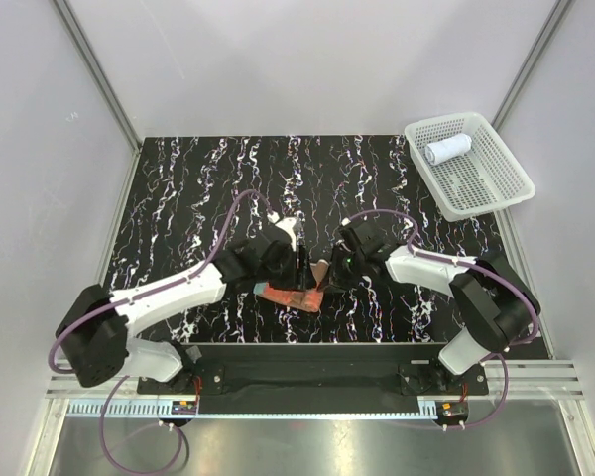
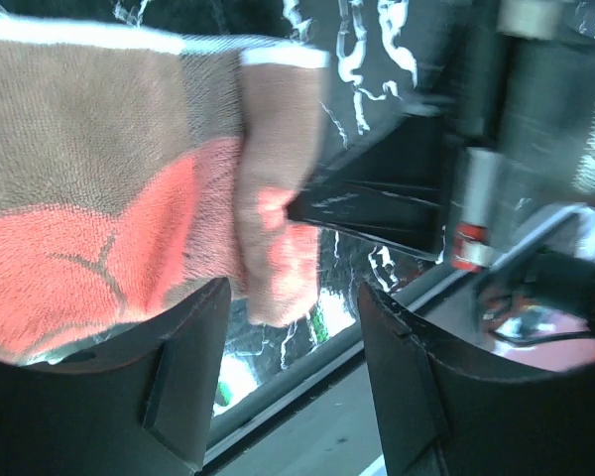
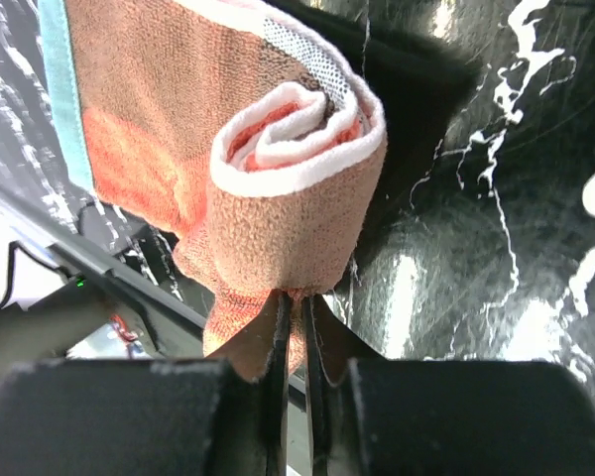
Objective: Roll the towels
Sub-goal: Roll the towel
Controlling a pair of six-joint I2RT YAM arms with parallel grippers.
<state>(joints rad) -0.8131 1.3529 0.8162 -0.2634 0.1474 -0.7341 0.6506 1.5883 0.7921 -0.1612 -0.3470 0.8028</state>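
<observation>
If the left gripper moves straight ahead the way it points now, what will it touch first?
The left gripper would most likely meet the rolled end of the orange-red towel, just ahead of its open jaws and pinched by the right gripper; depth is unclear.

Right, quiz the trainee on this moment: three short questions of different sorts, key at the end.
1. True or false: the right gripper is pinched shut on the orange towel.
2. Where does the white towel lie? A) in the basket; B) beside the orange towel; C) in the right gripper.
3. Fill in: the left gripper has its jaws ____.

Key: 1 true; 2 A; 3 open.
</observation>
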